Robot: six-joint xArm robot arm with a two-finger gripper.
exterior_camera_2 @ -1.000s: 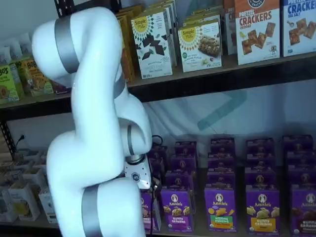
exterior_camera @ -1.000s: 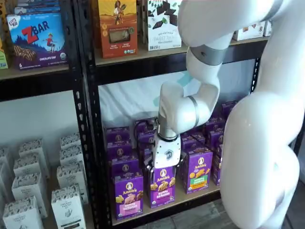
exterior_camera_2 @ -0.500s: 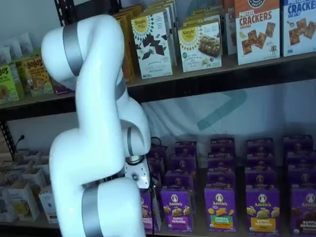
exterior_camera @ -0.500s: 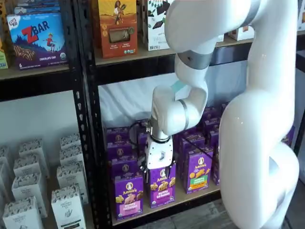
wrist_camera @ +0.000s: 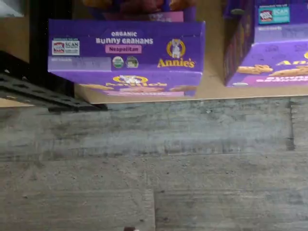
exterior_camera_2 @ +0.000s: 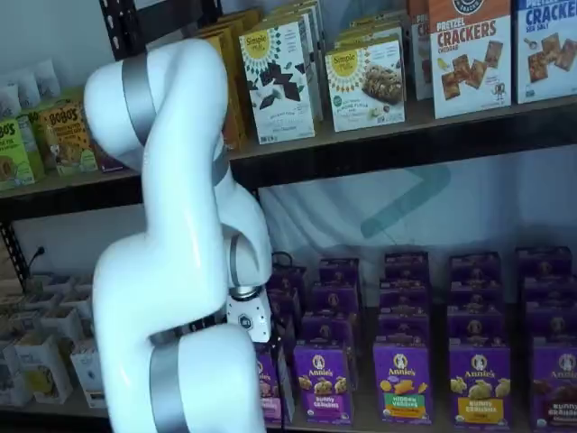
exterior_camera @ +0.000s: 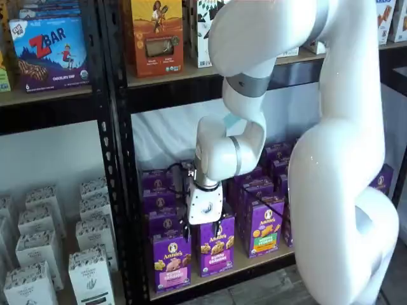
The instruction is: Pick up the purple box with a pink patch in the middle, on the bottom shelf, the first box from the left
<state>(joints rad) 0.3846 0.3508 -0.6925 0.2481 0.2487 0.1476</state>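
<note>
The purple box (exterior_camera: 170,260) with the pink patch stands upright at the left end of the bottom shelf (exterior_camera: 224,278), beside the black upright. The wrist view shows its top face (wrist_camera: 126,48), with a pink "Neapolitan" label and the rabbit logo. My gripper (exterior_camera: 201,230) hangs in front of the row, just above and to the right of that box, over the gap between it and its neighbour (exterior_camera: 217,246). Its two black fingers stand apart, open, with nothing between them. In a shelf view the arm hides most of the purple box (exterior_camera_2: 269,386).
More purple Annie's boxes (exterior_camera_2: 402,379) fill the shelf in rows to the right and behind. A black perforated upright (exterior_camera: 119,190) stands left of the box, with white boxes (exterior_camera: 89,273) in the bay beyond. Snack boxes (exterior_camera: 157,35) sit on the shelf above. Grey plank floor (wrist_camera: 154,168) lies below.
The arm has swung left, carrying the gripper from over the second box toward the first box. The fingers stay apart and no box has moved.
</note>
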